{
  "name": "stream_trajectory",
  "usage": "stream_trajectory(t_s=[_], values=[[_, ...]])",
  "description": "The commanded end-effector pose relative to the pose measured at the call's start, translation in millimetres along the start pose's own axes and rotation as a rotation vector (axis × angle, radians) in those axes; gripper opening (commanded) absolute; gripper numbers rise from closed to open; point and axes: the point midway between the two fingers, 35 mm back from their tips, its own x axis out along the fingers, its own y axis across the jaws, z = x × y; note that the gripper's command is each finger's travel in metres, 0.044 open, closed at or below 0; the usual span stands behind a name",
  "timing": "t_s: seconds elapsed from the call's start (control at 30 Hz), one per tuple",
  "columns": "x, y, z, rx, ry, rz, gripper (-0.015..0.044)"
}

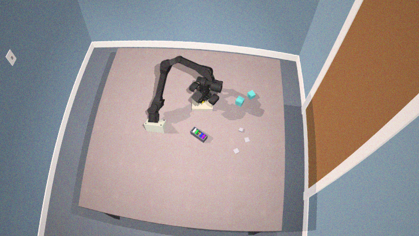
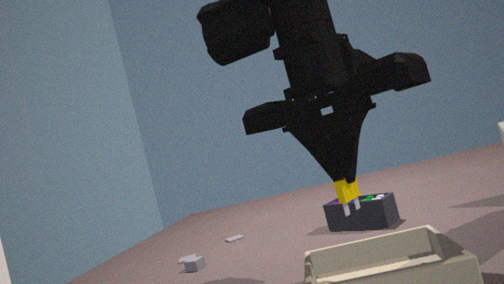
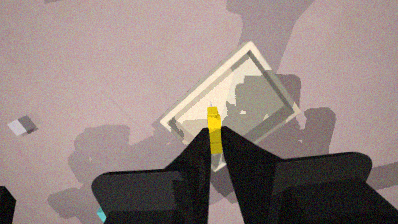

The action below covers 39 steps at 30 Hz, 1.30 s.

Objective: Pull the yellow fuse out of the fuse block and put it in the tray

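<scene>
My gripper (image 2: 345,180) (image 3: 214,132) is shut on the yellow fuse (image 2: 346,191) (image 3: 214,122) (image 1: 202,102). The fuse's two metal prongs point down, free in the air. The gripper holds it above the cream tray (image 1: 202,109) (image 2: 391,270) (image 3: 205,89); in the wrist view the fuse shows over the tray's lower left part. The dark fuse block (image 1: 198,139) (image 2: 359,220) stands apart from the tray, nearer the front of the top view. White, green, blue and purple fuses sit in it. The fingertips partly hide the fuse's top.
Two cyan blocks (image 1: 239,101) (image 1: 251,94) stand right of the tray in the top view. Three small pale pieces (image 1: 240,129) (image 1: 247,139) (image 1: 236,150) lie to the right of the fuse block. The arm (image 1: 161,82) arches from its pale base (image 1: 155,126) on the left.
</scene>
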Motion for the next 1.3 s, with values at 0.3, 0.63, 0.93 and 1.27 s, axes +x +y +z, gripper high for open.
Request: stream_trajectory(t_s=[0.3, 0.63, 0.93, 1.27], values=[[5, -22, -19, 0.0, 0.012, -0.008, 0.0], [21, -22, -19, -0.001, 0.013, -0.007, 0.0], [35, -22, -19, -0.001, 0.014, -0.008, 0.0], [36, -22, -19, -0.003, 0.01, -0.006, 0.0157]])
